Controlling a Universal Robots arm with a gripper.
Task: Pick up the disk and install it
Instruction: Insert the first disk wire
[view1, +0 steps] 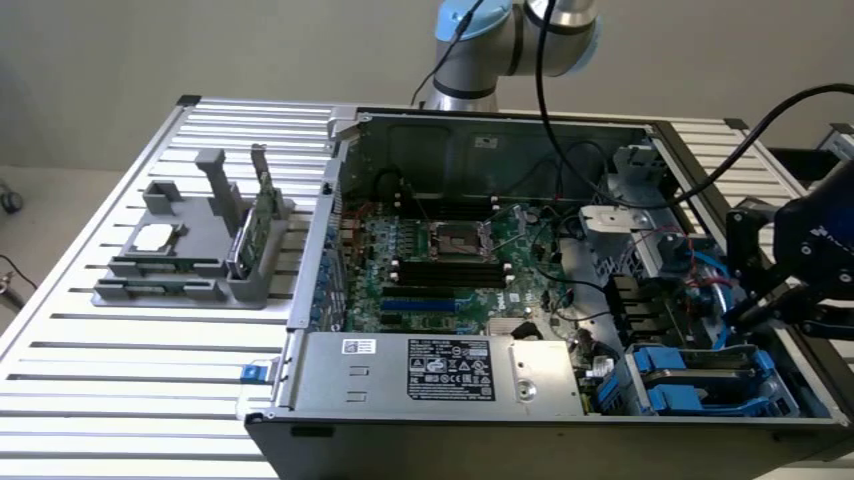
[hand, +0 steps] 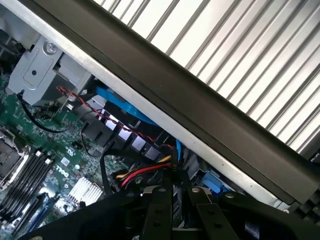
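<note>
A: Entry, exterior view. Largest first?
B: Slatted table (view1: 134, 350), then the open computer case (view1: 534, 445). My gripper (view1: 754, 310) hangs at the case's 3 o'clock edge; it is nearly closed, most likely pinching something. The disk (view1: 705, 377) lies in the 4 o'clock bay, near it.

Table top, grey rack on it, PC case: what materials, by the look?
Table top: likely aluminium, pale matte slats with grooves between. Grey rack: probably plastic, uniform matte grey, blocky shapes. PC case: sheet metal, bare silvery folded panels.
</note>
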